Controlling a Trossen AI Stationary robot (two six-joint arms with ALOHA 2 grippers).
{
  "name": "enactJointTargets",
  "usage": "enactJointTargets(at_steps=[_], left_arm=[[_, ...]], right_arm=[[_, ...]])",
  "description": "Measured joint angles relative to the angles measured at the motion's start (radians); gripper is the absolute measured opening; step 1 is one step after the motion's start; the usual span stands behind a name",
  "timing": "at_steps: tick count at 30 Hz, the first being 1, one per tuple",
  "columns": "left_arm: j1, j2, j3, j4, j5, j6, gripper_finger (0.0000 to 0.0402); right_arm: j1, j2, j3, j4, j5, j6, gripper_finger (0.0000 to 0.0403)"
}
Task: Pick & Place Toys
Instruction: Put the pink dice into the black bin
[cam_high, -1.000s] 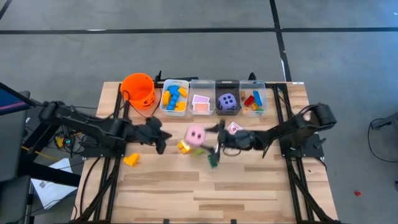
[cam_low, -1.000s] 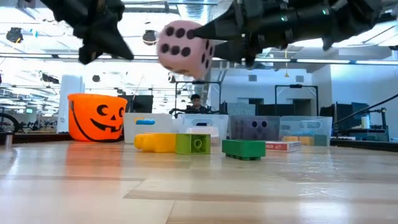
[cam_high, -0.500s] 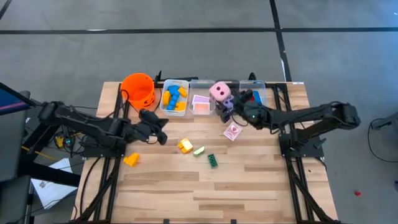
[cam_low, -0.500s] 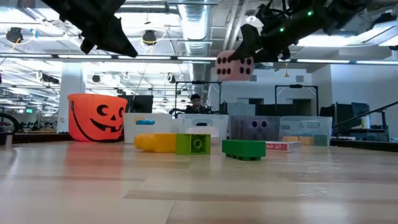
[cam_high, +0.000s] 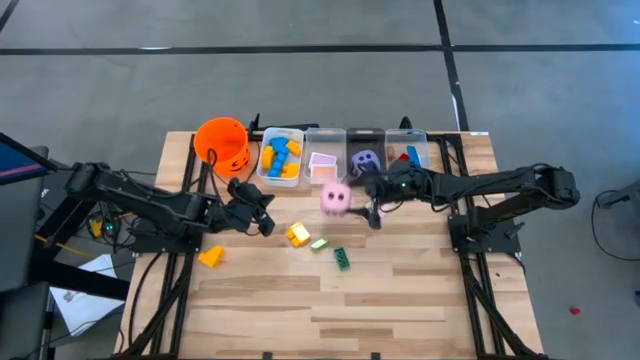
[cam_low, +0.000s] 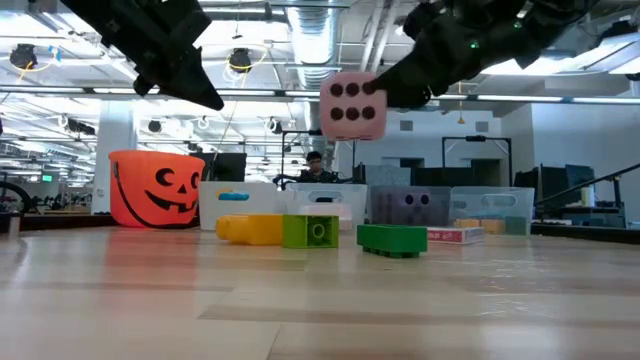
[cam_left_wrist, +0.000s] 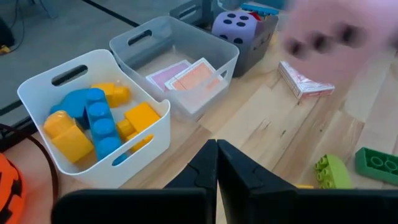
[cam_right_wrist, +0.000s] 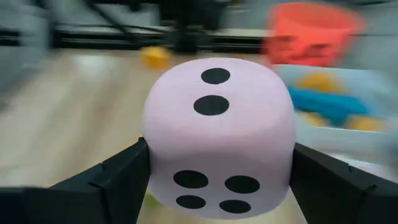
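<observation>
My right gripper (cam_high: 352, 199) has swung back from over the bins (cam_high: 366, 160) and now hangs above the table (cam_high: 400, 290) just in front of them, its fingers clamped wide around the pink die (cam_high: 335, 198). So the die is not yet placed, I think. My left gripper (cam_high: 262, 222) waits clenched and empty near the bucket (cam_high: 221, 143).

My right claw (cam_high: 345, 197) holds the big die (cam_high: 335, 198) above the desk (cam_high: 400, 300), in front of the row of four bins (cam_high: 343, 156) along the back edge. The bucket (cam_high: 222, 143) stands left of that row. My left claw (cam_high: 262, 218) hangs shut before the bucket. Three blocks (cam_high: 318, 243) lie on the desk below the die, a fourth block (cam_high: 210, 257) far left.
</observation>
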Motion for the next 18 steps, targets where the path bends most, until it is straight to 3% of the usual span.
enactJointTargets(at_steps=[5, 11, 18], left_arm=[[0.000, 0.006, 0.000, 0.001, 0.000, -0.002, 0.0000], [0.000, 0.006, 0.000, 0.000, 0.000, -0.002, 0.0000], [0.000, 0.006, 0.000, 0.000, 0.000, -0.002, 0.0000]], right_arm=[[-0.015, -0.001, 0.000, -0.048, -0.249, 0.108, 0.0329], [-0.039, -0.001, 0.000, -0.109, -0.313, 0.135, 0.0329], [-0.120, -0.001, 0.000, -0.150, -0.528, 0.249, 0.0329]])
